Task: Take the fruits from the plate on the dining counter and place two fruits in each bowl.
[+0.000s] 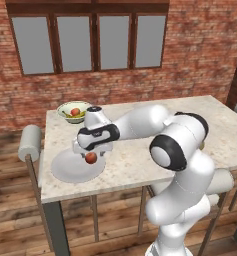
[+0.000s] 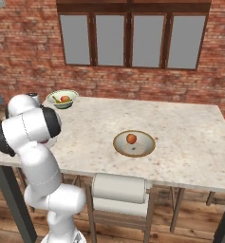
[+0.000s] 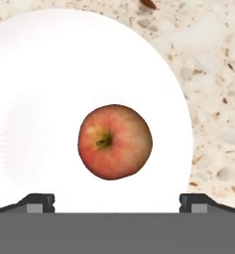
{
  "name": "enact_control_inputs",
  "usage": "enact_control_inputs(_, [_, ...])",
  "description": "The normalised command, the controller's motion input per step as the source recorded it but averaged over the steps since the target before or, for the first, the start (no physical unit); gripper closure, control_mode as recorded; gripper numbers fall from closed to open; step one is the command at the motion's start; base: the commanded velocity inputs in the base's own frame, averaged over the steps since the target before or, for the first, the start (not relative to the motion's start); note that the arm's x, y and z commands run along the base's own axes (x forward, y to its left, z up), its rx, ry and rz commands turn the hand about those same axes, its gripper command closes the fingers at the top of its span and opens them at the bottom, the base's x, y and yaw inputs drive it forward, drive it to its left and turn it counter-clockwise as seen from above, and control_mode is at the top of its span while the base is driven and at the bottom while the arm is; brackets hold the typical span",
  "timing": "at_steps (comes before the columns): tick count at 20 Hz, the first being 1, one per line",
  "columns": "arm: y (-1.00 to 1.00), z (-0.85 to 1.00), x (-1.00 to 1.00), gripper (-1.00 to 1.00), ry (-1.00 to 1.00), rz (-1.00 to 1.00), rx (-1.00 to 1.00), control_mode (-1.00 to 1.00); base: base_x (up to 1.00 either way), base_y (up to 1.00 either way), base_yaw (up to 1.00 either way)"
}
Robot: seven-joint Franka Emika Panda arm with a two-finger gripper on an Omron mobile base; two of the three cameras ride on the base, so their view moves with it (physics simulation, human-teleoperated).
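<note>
One apple (image 3: 115, 141) left on plate (image 3: 49, 74), end effector (image 3: 116, 201) wide open above it, nothing held, 2 bowls w/ fruit.

We see our white arm bent at the elbow and reaching forward to the left, wrist turned down, the tool (image 1: 91, 151) pointing straight down with its jaws spread wide.

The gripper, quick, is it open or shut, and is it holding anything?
Gripper: open, holding nothing, above the apple on the plate.
</note>
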Motion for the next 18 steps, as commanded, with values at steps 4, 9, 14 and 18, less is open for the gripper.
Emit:
enact_control_inputs(4, [0.03,-0.29,0.09,-1.0,-0.02,0.0,-0.06,-1.0,0.0,0.0,0.0])
enact_control_inputs(9, [0.06,-0.21,0.04,-1.0,-0.02,0.0,-0.05,-1.0,0.0,0.0,0.0])
enact_control_inputs(14, [0.02,-0.03,0.02,-1.0,0.0,0.0,-0.01,-1.0,0.0,0.0,0.0])
enact_control_inputs(18, [0.0,0.0,0.23,-1.0,0.0,0.0,0.0,-1.0,0.0,0.0,0.0])
